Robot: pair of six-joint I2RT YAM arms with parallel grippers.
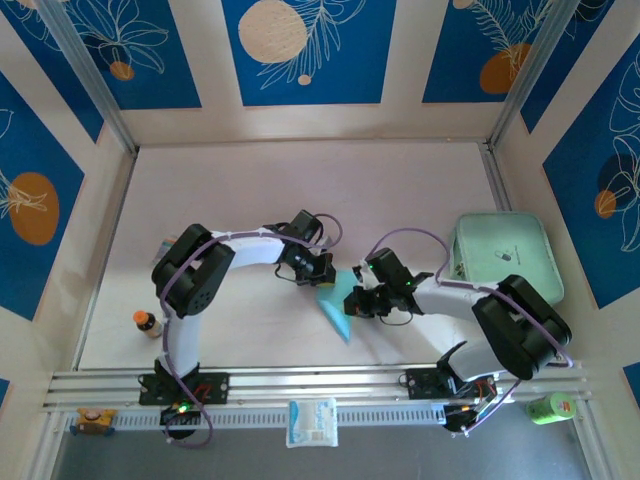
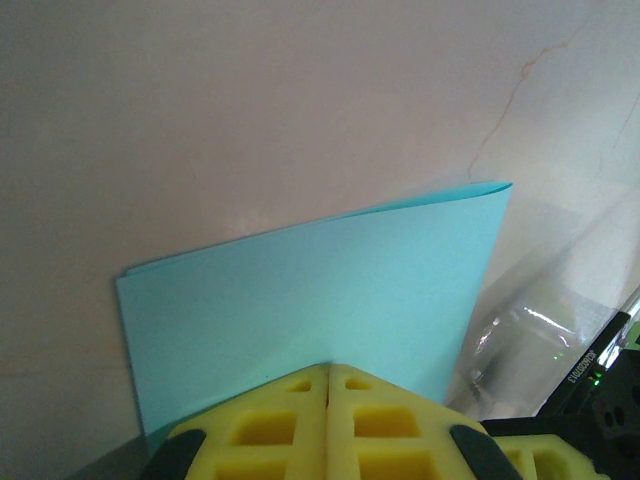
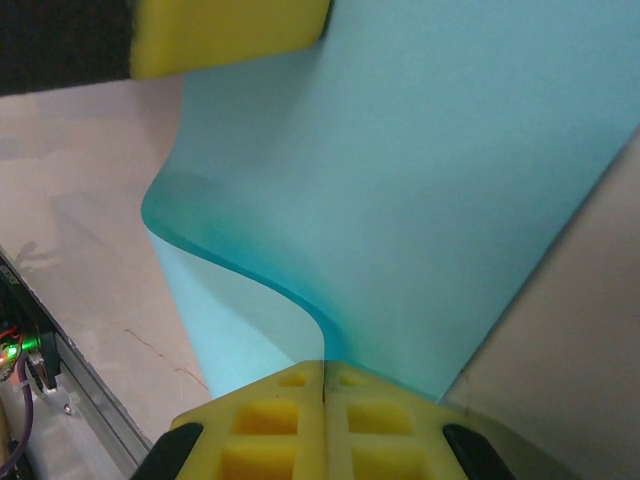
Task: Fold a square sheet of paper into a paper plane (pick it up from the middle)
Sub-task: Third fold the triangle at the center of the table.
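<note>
Pale blue paper, the square sheet (image 1: 335,305), hangs between the two arms over the near middle of the counter (image 1: 300,190), well apart from the green tray (image 1: 503,255). The left fingers (image 2: 270,425) are pressed together on one edge of the sheet, which looks doubled over in the left wrist view, with a rounded, unpressed fold at its far corner. The right fingers (image 3: 270,420) pinch another edge, and from there the paper bows away in a soft S-curve. Whether its lower tip touches the counter cannot be told. The fold seems only roughly started, so the risks lie in that slack. If the arms draw apart, the thin sheet may tear or slide out of one pinch. If they close in, the bow could collapse into a stray, crooked crease, and the plane's centre line would be off.
</note>
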